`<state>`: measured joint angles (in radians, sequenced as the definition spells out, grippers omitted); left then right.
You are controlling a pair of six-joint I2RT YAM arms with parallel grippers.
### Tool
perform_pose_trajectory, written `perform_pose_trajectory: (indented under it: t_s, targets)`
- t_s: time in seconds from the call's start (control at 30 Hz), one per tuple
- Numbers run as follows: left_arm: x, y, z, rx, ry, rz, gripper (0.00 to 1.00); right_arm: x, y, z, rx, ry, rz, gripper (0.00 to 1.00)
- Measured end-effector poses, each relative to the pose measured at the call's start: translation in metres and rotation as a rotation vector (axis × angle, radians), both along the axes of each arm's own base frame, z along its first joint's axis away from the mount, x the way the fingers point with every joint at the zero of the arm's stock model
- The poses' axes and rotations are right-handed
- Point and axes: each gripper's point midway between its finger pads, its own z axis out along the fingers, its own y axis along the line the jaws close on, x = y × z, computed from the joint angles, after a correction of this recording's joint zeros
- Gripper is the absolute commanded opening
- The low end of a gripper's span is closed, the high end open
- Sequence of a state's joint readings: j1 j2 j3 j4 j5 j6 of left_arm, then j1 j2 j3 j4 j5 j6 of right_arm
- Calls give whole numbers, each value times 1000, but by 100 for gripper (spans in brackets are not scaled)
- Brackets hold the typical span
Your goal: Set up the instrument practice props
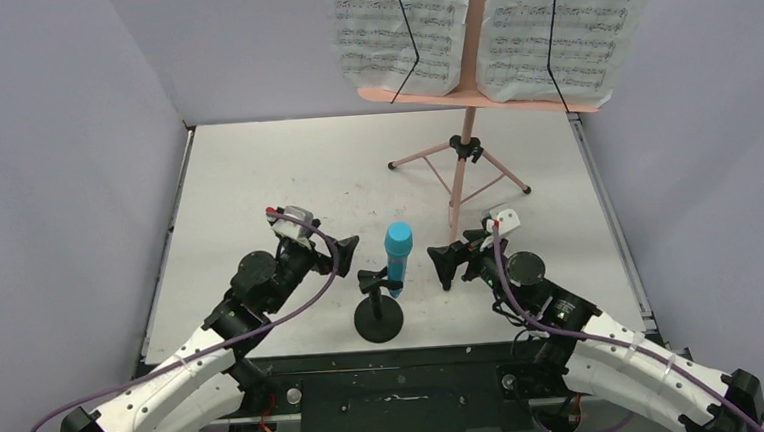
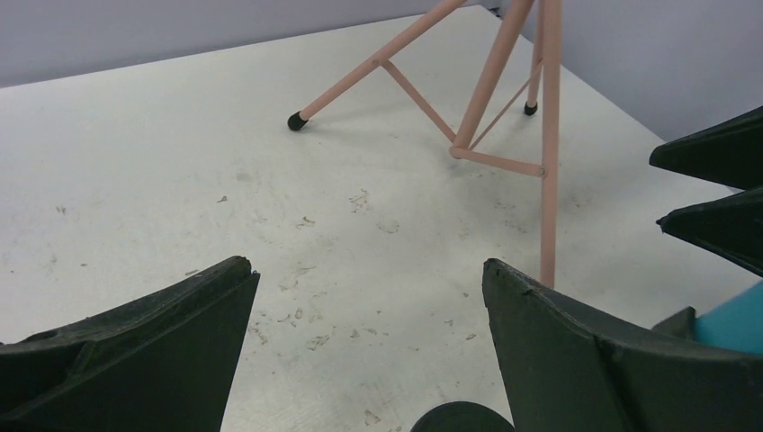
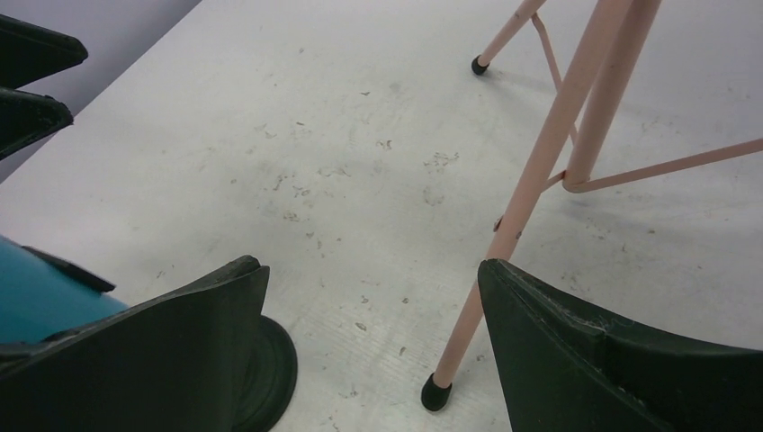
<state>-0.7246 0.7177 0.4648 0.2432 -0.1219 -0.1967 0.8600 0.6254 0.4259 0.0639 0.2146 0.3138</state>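
The music stand point(image 1: 471, 97) is set at the far side of the table point(image 1: 256, 184), right of centre, with its tripod legs spread. Two pages are propped on its shelf, the left page point(image 1: 401, 24) and the right page point(image 1: 567, 24), each crossed by a thin black wire arm. The microphone point(image 1: 397, 255) is seen upright near the front edge, seated in the clip of the mic stand point(image 1: 378, 321), whose round base rests on the table. How firmly the clip grips it cannot be told from above.

The left gripper point(image 1: 345, 250) is held just left of the microphone, and the right gripper point(image 1: 443, 265) just right of it, so the microphone lies between them, apart from both. In the left wrist view the left gripper point(image 2: 366, 265) is shown with jaws spread wide and nothing between them but bare table. The right gripper point(image 3: 371, 265) is likewise spread wide and empty in its own view, where a black-capped stand foot point(image 3: 435, 393) is planted between its fingers on the table.
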Motion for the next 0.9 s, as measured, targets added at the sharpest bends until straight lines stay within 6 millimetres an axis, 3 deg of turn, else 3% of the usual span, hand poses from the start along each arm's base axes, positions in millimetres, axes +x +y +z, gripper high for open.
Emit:
perform_pose_trajectory:
  t_s: [0.23,0.6,0.9]
  targets:
    - [32,6,1,37,16,88,96,33,-27,-14,-2,68,-66,90]
    - [88,67,-9,-72,64,293,96,78,-76,-40,69,186,-155,90]
    - [101,102,-52,-109,123,417,96,113,-143,-48,111,172,-349,90]
